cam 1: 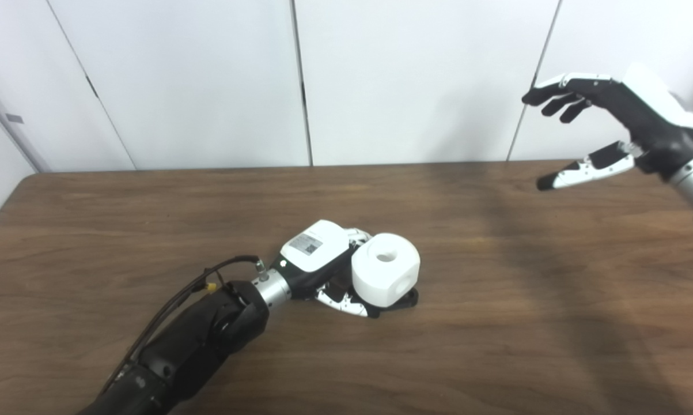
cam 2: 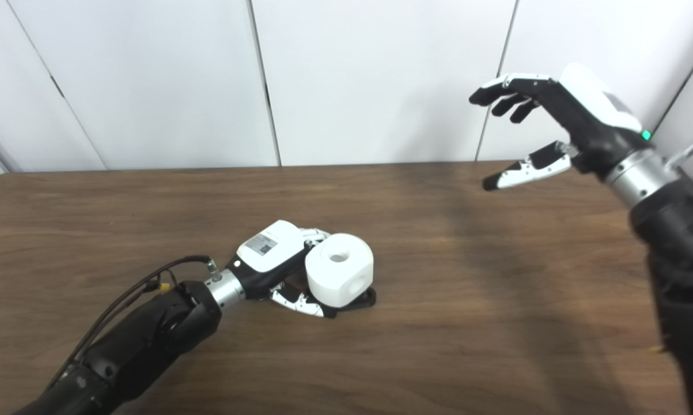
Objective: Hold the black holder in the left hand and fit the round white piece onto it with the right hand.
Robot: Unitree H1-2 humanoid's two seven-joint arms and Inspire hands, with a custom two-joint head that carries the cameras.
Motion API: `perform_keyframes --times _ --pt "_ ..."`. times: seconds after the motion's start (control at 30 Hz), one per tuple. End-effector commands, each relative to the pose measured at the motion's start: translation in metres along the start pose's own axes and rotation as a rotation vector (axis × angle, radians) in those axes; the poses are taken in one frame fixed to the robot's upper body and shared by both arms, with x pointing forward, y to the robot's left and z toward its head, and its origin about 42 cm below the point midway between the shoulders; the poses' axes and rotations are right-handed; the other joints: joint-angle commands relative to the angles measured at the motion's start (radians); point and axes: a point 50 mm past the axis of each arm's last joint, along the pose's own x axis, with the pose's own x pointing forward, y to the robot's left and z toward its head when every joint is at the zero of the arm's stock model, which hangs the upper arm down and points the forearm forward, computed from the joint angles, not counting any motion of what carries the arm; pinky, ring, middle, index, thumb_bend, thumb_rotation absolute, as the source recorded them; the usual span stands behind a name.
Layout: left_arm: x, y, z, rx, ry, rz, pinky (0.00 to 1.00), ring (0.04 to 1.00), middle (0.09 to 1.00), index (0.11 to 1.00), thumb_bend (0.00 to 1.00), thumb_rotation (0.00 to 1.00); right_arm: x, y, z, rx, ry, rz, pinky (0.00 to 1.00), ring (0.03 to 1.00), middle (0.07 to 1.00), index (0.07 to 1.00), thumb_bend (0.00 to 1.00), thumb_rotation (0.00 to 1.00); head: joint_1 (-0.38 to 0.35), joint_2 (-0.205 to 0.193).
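Note:
The round white piece [cam 1: 385,275], with a hole in its top and one in its side, sits on the black holder [cam 1: 402,298], of which only the base edge shows beneath it. My left hand [cam 1: 323,266] rests on the table with its fingers wrapped around the holder under the white piece. My right hand [cam 1: 605,127] is raised high at the far right, well away from the piece, fingers spread and holding nothing. The same scene shows in the right eye view, with the white piece [cam 2: 339,276] and the right hand [cam 2: 553,124].
The brown wooden table [cam 1: 496,323] spreads across the view; its far edge meets white wall panels [cam 1: 409,75]. A cable [cam 1: 196,288] runs along my left forearm.

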Motion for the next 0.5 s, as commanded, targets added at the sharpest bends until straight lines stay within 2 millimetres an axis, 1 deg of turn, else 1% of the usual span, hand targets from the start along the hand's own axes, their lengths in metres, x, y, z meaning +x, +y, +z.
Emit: perform_keyframes --times 0.0,0.1,0.2,0.23,0.27,0.3,0.33,0.4,0.47 --pt "-0.033 -0.046 -0.021 0.008 0.118 -0.251 0.69 0.806 0.791 0.489 0.52 0.08 0.003 -0.013 0.006 -0.024 -0.045 -0.105 0.54 0.654 0.726 0.722 0.71 0.11 -0.001 0.002" --pt "-0.034 -0.046 -0.022 0.007 0.117 -0.249 0.69 0.805 0.791 0.489 0.52 0.08 0.002 -0.002 0.003 0.004 -0.046 -0.111 0.54 0.653 0.724 0.72 0.71 0.08 -0.002 0.003" --pt "-0.035 -0.046 -0.022 0.0 0.126 -0.253 0.7 0.808 0.793 0.49 0.52 0.08 0.003 0.002 0.001 0.015 -0.05 -0.104 0.53 0.648 0.72 0.719 0.72 0.11 -0.002 0.005" --pt "-0.035 -0.045 -0.022 -0.004 0.131 -0.256 0.7 0.811 0.802 0.556 0.8 0.19 0.003 0.004 0.0 0.014 -0.05 -0.101 0.53 0.649 0.722 0.721 0.72 0.14 -0.002 0.005" --pt "-0.035 -0.045 -0.022 -0.007 0.134 -0.257 0.7 0.814 0.807 0.589 0.9 0.22 0.004 0.004 0.0 0.013 -0.05 -0.099 0.53 0.649 0.723 0.722 0.72 0.15 -0.002 0.005" --pt "-0.034 -0.045 -0.023 -0.006 0.148 -0.259 0.7 0.815 0.81 0.607 0.95 0.24 0.004 0.006 0.0 0.006 -0.051 -0.095 0.53 0.649 0.723 0.722 0.73 0.15 -0.002 0.005" --pt "-0.034 -0.044 -0.023 -0.005 0.16 -0.26 0.7 0.824 0.827 0.694 0.98 0.28 0.004 0.006 0.001 -0.003 -0.052 -0.092 0.53 0.647 0.724 0.722 0.73 0.16 -0.005 0.006" --pt "-0.035 -0.043 -0.024 0.003 0.184 -0.264 0.7 0.834 0.849 0.785 1.0 0.33 0.004 0.007 0.002 -0.004 -0.055 -0.086 0.52 0.644 0.725 0.722 0.74 0.16 -0.007 0.006" --pt "-0.037 -0.04 -0.027 0.012 0.213 -0.274 0.69 0.848 0.87 0.886 1.0 0.41 0.004 0.009 0.002 0.009 -0.058 -0.082 0.52 0.638 0.723 0.716 0.75 0.14 -0.008 0.007"
